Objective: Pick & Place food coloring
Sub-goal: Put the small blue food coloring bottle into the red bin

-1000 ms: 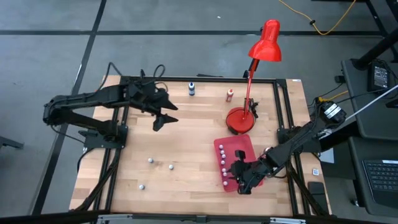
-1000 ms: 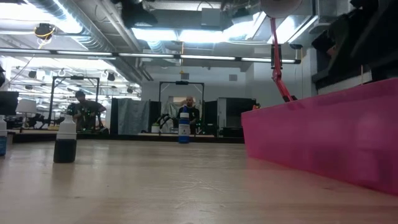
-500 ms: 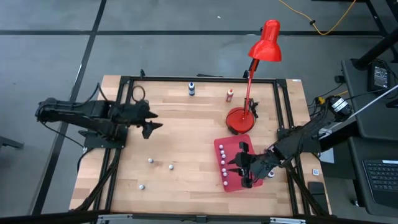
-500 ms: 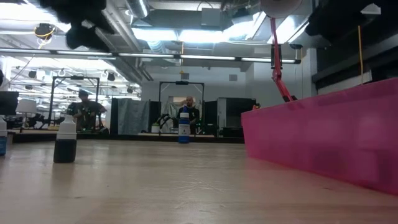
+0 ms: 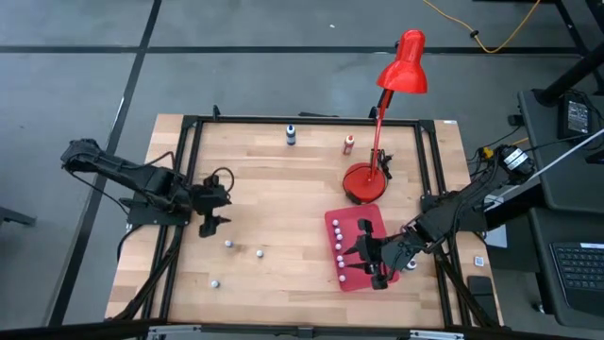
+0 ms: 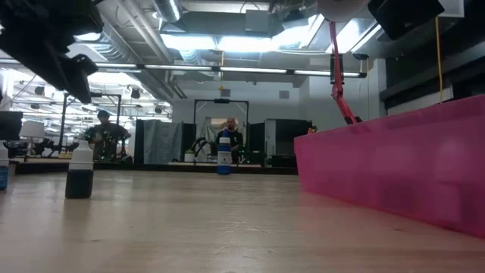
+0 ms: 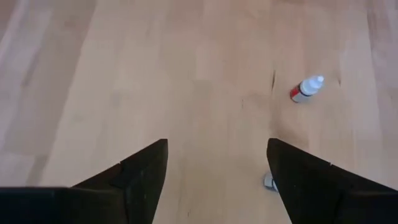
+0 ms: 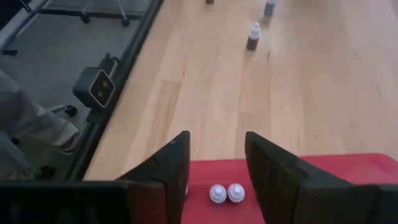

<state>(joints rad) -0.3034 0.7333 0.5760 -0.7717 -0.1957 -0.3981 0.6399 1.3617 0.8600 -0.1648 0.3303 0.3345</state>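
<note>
Several small white-capped food coloring bottles (image 5: 339, 253) stand in a row on the red mat (image 5: 373, 222); two of them (image 8: 226, 193) show just beyond my right gripper (image 8: 217, 140), which hovers open over the mat (image 5: 366, 259). Three loose bottles (image 5: 227, 244) (image 5: 260, 253) (image 5: 215, 282) rest on the wood near the left. My left gripper (image 5: 209, 221) hangs open above the table just beyond them. In its wrist view (image 7: 217, 146) a red-bodied bottle (image 7: 306, 90) stands upright ahead, and another (image 7: 269, 182) peeks from behind a finger.
A red desk lamp stands on its round base (image 5: 363, 181) just beyond the mat. A blue bottle (image 5: 291, 135) and a red one (image 5: 349, 143) stand at the far edge. The black frame rails (image 5: 179, 236) run along the table's sides. Bare wood lies in the middle.
My left gripper has swung from the far middle of the table toward the left and near edges and come down, ending close to the loose bottles. My right gripper has risen a little above the red mat.
</note>
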